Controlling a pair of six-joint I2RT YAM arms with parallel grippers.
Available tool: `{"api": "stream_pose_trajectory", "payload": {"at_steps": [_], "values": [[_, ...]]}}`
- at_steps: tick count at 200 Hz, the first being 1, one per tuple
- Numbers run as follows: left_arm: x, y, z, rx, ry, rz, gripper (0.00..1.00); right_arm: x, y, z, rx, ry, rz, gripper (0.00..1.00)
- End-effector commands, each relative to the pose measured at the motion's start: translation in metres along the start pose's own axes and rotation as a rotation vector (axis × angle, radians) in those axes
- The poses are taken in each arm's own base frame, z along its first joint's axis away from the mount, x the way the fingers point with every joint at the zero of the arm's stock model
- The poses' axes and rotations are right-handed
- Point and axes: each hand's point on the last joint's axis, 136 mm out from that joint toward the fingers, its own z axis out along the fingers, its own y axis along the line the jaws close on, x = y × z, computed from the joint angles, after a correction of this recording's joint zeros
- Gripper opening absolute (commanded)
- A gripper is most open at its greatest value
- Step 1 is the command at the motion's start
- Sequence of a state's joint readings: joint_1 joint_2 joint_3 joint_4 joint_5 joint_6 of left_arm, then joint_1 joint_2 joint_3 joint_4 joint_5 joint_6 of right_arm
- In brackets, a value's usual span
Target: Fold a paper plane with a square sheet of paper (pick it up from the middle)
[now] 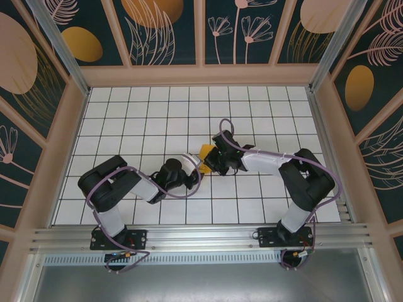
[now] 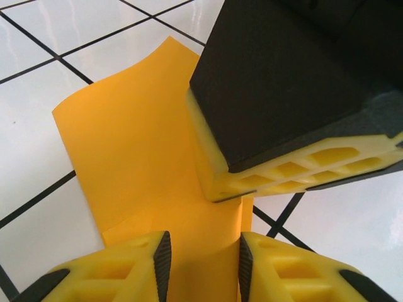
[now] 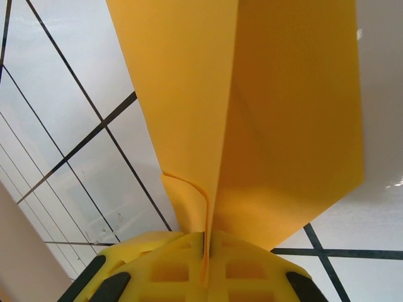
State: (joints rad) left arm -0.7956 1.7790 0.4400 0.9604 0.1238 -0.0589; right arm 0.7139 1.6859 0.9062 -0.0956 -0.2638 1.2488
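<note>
The square sheet of paper [image 1: 205, 150] is orange-yellow, partly folded, and held up off the white tiles in the middle of the table. In the right wrist view the paper [image 3: 252, 126] rises as two flaps from a crease, and my right gripper [image 3: 204, 242] is shut on that crease. My left gripper [image 2: 203, 264] stands open, with a curved ridge of the paper [image 2: 138, 145] lying between its ribbed pads [image 2: 162, 261]. The right gripper's yellow fingers [image 2: 277, 176] pinch the same sheet just beyond. From above, the left gripper [image 1: 198, 163] and right gripper [image 1: 213, 160] meet at the paper.
The white grid-tiled table [image 1: 157, 113] is boxed in by patterned wall panels [image 1: 164, 31] at the back and sides. An aluminium rail [image 1: 201, 236] runs along the near edge by the arm bases. Open tiles lie on every side of the grippers.
</note>
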Motion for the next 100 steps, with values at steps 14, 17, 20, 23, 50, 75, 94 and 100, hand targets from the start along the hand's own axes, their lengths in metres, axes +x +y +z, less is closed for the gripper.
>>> {"api": "stream_pose_trajectory", "payload": {"at_steps": [14,17,20,23,50,75,94,100], "values": [[-0.005,-0.006,0.005,0.023,-0.015,0.0,0.28,0.001,0.007,0.003,-0.004,0.03,0.026,0.02],[-0.005,-0.006,0.005,0.025,-0.015,-0.002,0.27,0.001,0.007,0.003,-0.004,0.032,0.025,0.02],[-0.005,-0.006,0.005,0.024,-0.016,-0.004,0.26,0.002,0.007,0.003,-0.004,0.035,0.025,0.03],[-0.005,-0.006,0.005,0.024,-0.015,-0.004,0.25,0.002,0.007,0.003,-0.005,0.037,0.025,0.03],[-0.003,-0.006,0.003,0.023,-0.017,-0.021,0.19,-0.001,0.006,0.0,-0.001,0.025,0.018,0.11],[0.0,-0.005,0.0,0.021,-0.017,-0.053,0.14,-0.009,0.01,-0.01,-0.019,-0.001,-0.013,0.23],[0.003,-0.004,-0.002,0.014,-0.016,-0.091,0.13,-0.016,0.016,-0.026,-0.054,-0.045,-0.077,0.39],[0.003,-0.004,-0.002,0.013,-0.016,-0.103,0.13,-0.019,0.018,-0.032,-0.068,-0.063,-0.103,0.43]]}}
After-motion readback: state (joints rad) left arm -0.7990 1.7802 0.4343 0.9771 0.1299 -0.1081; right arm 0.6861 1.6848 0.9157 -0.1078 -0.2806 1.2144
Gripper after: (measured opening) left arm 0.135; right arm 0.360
